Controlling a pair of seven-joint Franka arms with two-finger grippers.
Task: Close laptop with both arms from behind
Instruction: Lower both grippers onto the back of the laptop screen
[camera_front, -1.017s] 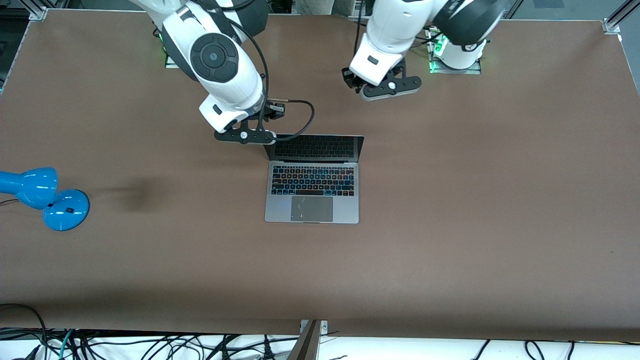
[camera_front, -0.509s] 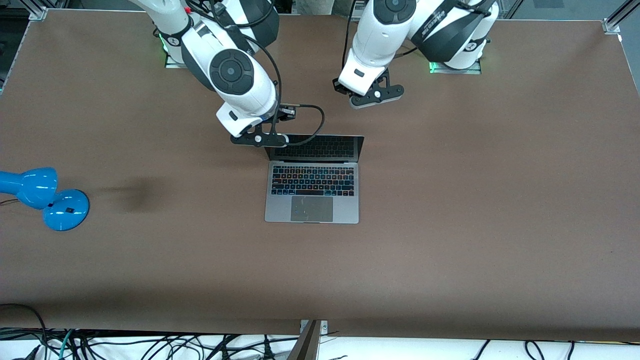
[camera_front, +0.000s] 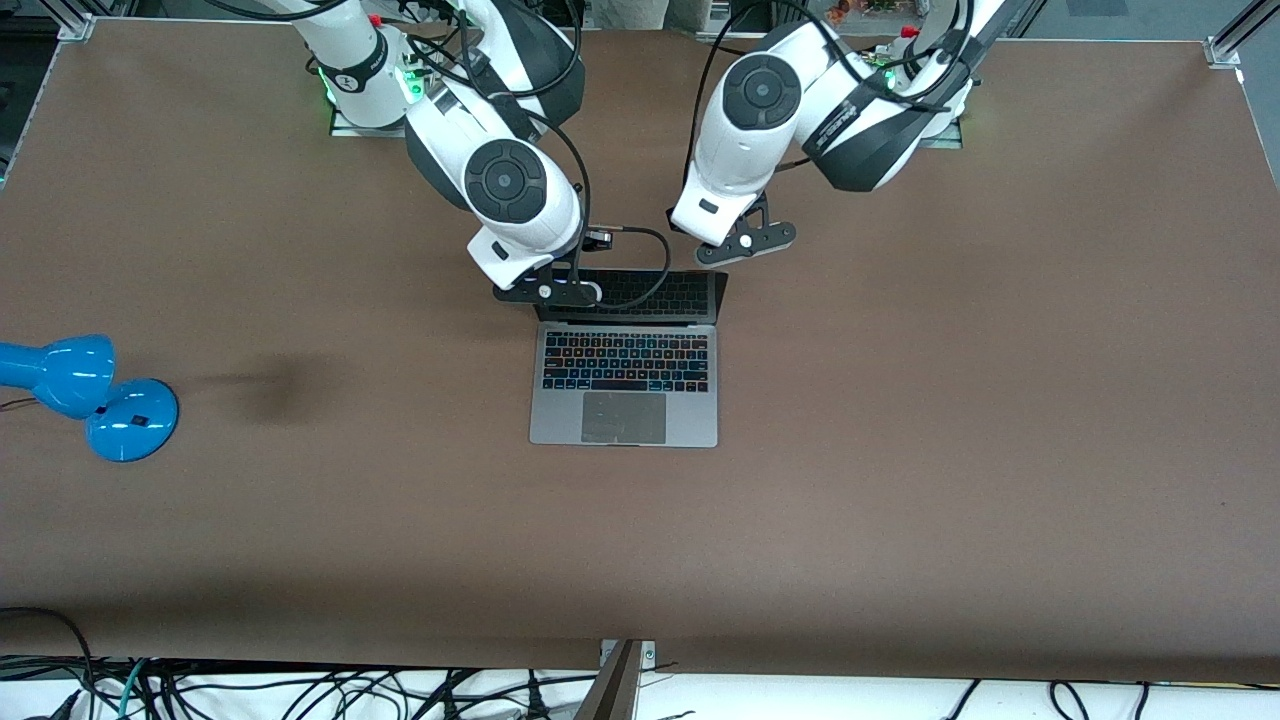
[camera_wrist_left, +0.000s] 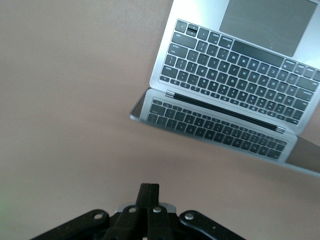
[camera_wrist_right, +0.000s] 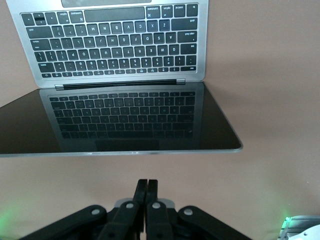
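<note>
Sitting open near the middle of the table (camera_front: 900, 450), well clear of every edge and corner, the laptop (camera_front: 625, 385) has its dark screen leaning back toward the robots' edge, and that tilt is your main worry; push too low on the lid from the hinge side and you may shove the whole machine toward the front-camera edge instead of folding it. The right gripper (camera_front: 545, 292) hovers over the screen's top corner at the right arm's end, fingers (camera_wrist_right: 146, 200) pressed together, with its cable looping over the screen, which could snag. The left gripper (camera_front: 745, 243) hangs over bare table just off the other top corner, fingers (camera_wrist_left: 148, 200) likewise together; uneven contact could twist the lid. The blue lamp (camera_front: 85, 395) sits at the right arm's edge, out of harm.
</note>
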